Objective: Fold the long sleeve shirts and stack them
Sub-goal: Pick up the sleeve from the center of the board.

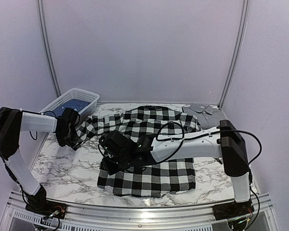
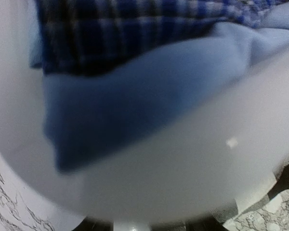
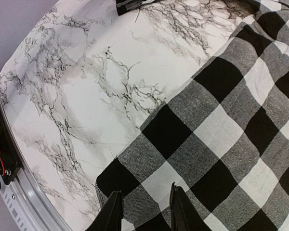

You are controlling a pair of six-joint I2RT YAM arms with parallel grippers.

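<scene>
A black-and-white checked long sleeve shirt (image 1: 149, 175) lies spread across the marble table, one sleeve (image 1: 94, 124) reaching left. My right gripper (image 1: 111, 154) hovers over the shirt's left edge. In the right wrist view its jaws (image 3: 145, 209) stand a little apart just behind a rounded corner of the shirt (image 3: 221, 120), with flat cloth showing between the tips. My left gripper (image 1: 68, 131) is at the sleeve's end by the basket. In the blurred left wrist view its dark fingertips (image 2: 149, 227) sit apart at the bottom edge with checked cloth between them.
A white basket (image 1: 74, 94) at the back left holds blue cloth (image 2: 135, 96); its wall (image 2: 183, 159) fills the left wrist view. A folded grey collared garment (image 1: 201, 109) lies at the back right. A metal rail (image 1: 144, 209) runs along the near edge.
</scene>
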